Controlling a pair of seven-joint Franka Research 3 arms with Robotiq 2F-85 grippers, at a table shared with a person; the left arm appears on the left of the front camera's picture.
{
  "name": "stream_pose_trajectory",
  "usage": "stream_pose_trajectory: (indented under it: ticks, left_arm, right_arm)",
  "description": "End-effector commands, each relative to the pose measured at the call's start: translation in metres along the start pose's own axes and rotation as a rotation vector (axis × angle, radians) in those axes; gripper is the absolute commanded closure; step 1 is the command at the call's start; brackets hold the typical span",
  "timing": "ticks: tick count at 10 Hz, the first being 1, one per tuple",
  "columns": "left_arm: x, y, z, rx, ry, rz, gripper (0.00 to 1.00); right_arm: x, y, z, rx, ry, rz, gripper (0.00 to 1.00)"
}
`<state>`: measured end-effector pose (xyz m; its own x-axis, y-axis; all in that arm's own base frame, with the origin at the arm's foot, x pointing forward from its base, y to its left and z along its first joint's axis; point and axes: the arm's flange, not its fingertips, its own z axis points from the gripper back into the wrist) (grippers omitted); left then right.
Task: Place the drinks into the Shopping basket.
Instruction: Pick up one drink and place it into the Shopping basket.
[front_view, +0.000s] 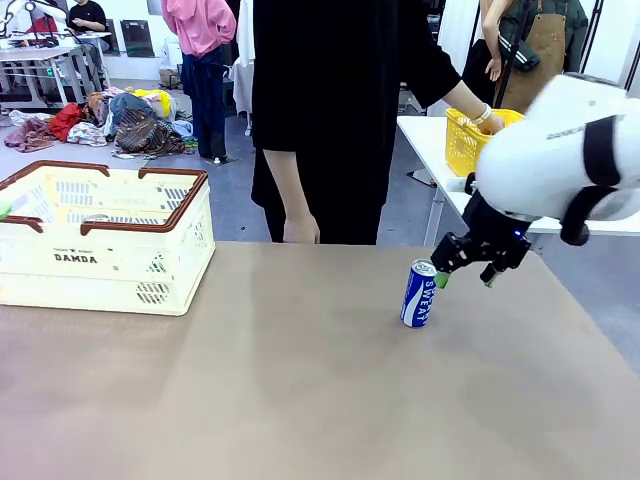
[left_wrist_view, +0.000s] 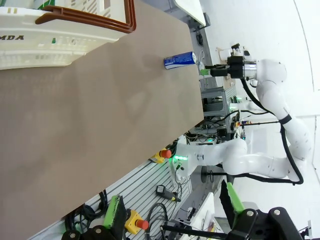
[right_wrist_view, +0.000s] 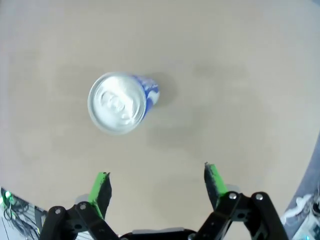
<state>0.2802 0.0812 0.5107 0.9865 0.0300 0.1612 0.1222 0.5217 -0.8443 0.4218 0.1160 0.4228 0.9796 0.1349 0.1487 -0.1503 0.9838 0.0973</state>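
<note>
Drink can (front_view: 419, 293), blue with white "SWEAT" lettering and a silver top, stands upright on the right part of my desk (front_view: 300, 390), toward the far edge where a person (front_view: 330, 110) in black stands. My right claw (front_view: 465, 278) hangs just beside the can's top on its right, fingers pointing down and spread wide apart, with nothing between them. From the right wrist I look straight down on the can (right_wrist_view: 120, 102). It sits on the bare desk (right_wrist_view: 235, 75) out beyond my fingertips and off toward the left-hand finger, apart from both green pads, so my right claw (right_wrist_view: 156, 172) is not around it.

My left claw (left_wrist_view: 174, 195) is spread wide too and holds nothing. Its wrist view is turned sideways and shows the desk (left_wrist_view: 75, 130), the can (left_wrist_view: 180, 60) at the far side with my right claw (left_wrist_view: 206, 71) next to it, and a corner of the Shopping basket (left_wrist_view: 60, 45).

That Shopping basket (front_view: 110, 262), cream-white with a brown rim and "DAMDA" on its side, rests at the desk's far left, well apart from the can. One hand (front_view: 300, 229) of the person hangs by the far edge. The other hand (front_view: 490, 122) is at a yellow mesh basket (front_view: 464, 146) on a white side table (front_view: 425, 135) behind.
</note>
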Motion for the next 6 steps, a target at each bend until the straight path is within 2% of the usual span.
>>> stream_pose_trajectory:
  ticks: [1, 6]
  left_arm:
    - [-0.002, -0.003, 0.001, -0.008, -0.003, 0.013, 0.00]
    - [-0.002, -0.003, 0.001, -0.008, -0.003, 0.013, 0.00]
  right_arm:
    - [0.041, 0.015, 0.002, -0.065, 0.072, -0.076, 0.00]
    - [0.075, 0.036, -0.019, -0.057, 0.078, -0.095, 0.00]
